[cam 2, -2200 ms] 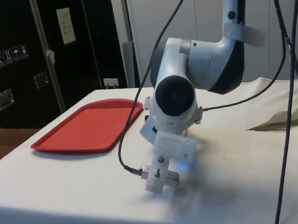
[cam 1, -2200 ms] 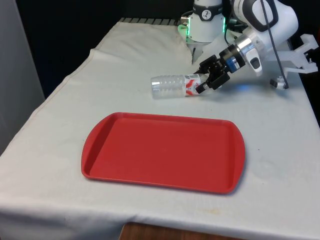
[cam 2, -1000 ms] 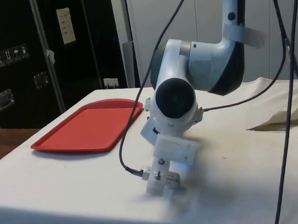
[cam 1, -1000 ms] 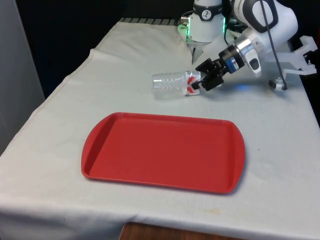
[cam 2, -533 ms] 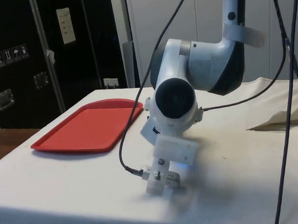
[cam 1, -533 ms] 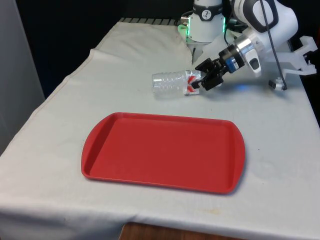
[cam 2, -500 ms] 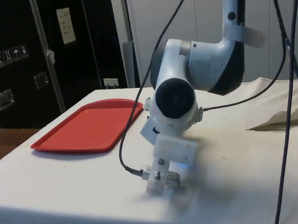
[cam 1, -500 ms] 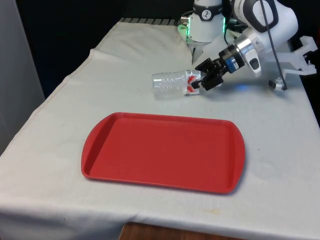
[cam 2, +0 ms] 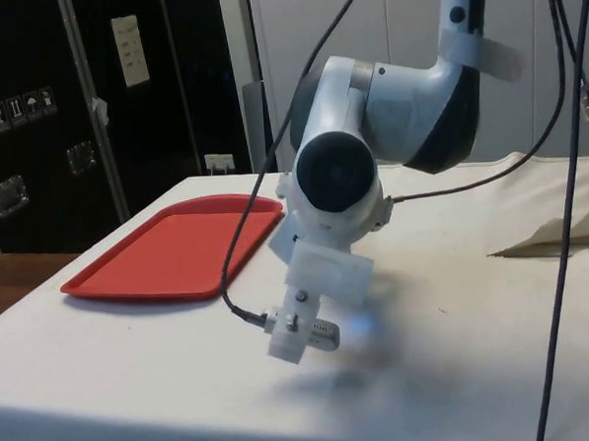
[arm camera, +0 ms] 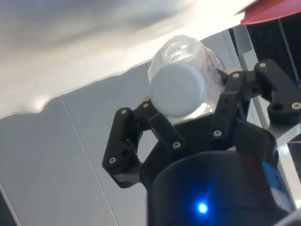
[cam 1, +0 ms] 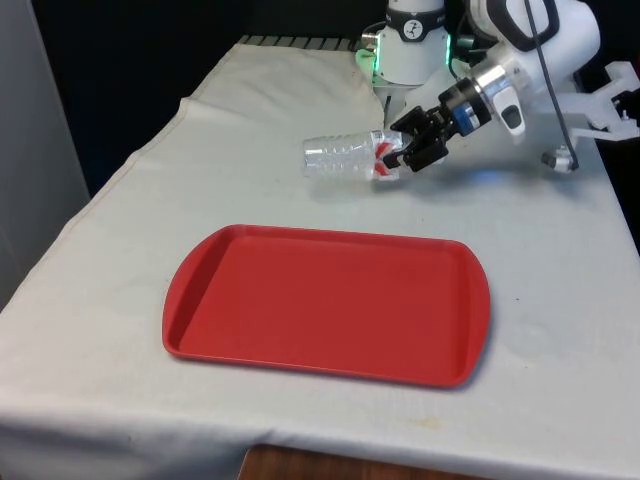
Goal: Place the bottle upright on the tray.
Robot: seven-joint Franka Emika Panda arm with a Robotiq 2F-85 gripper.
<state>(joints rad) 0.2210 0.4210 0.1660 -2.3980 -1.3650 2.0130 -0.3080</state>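
A clear plastic bottle [cam 1: 340, 158] with a red-and-white label near its neck lies almost level, held just above the white cloth. My gripper [cam 1: 405, 150] is shut on its neck end, coming in from the front view's right. In the wrist view the white cap [arm camera: 178, 89] faces the camera, with the black fingers [arm camera: 225, 101] pressed on either side of the bottle below it. The red tray [cam 1: 325, 305] lies flat on the table nearer the front edge, apart from the bottle. In the side view the tray [cam 2: 178, 251] lies beyond the arm, which hides the bottle.
The robot base [cam 1: 405, 50] stands at the far end, close behind the bottle. A ruffled fold of cloth [cam 2: 562, 236] lies at the far side in the side view. White cloth surrounds the tray on all sides.
The arm has risen and shifted a little toward the front view's left, lifting the bottle off the cloth. The gripper has closed on the neck end.
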